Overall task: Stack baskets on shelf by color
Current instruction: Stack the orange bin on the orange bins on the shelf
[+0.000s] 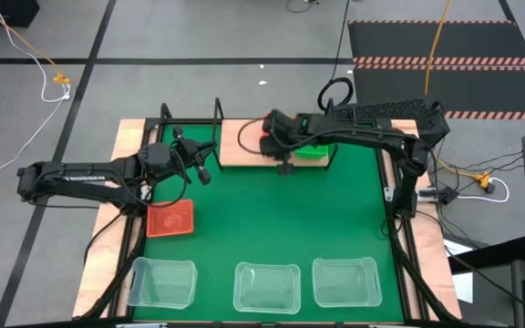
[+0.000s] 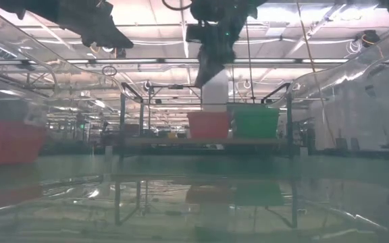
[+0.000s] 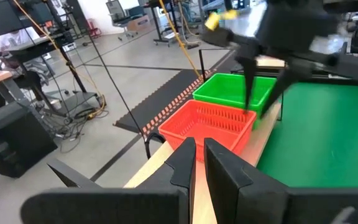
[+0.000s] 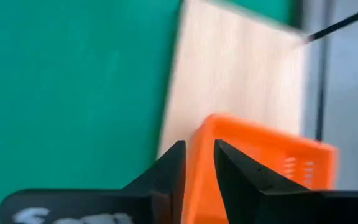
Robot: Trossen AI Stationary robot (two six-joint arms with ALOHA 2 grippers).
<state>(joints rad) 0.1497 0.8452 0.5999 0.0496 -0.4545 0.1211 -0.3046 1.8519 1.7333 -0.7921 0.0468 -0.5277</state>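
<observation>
A red-orange basket [image 1: 264,137] and a green basket [image 1: 315,151] stand side by side on the light-wood shelf [image 1: 237,146] at the table's far edge. Both also show in the low view, the red basket [image 2: 208,125] beside the green basket [image 2: 255,123]. My right gripper [image 1: 283,160] stands over them, part open and clear of the red basket [image 4: 260,155]. Another red-orange basket [image 1: 169,219] lies flat on the green mat. Three clear baskets [image 1: 267,287] rest in a row by the near edge. My left gripper [image 3: 199,158] is shut and empty, hovering left of the shelf [image 1: 204,169]. My right gripper [image 4: 199,155] holds nothing, its two fingers parted above the red basket's rim. The fingers [image 3: 248,87] come from above, pointing down. The basket sits upright with its bottom at the level of the shelf board [image 2: 208,137].
The shelf's thin black frame posts [image 1: 218,109] rise at its left end. Bare wood [image 3: 157,168] lies left of the red basket. Open green mat [image 1: 281,219] spreads between the shelf and the clear baskets. Cables lie on the floor beyond the table.
</observation>
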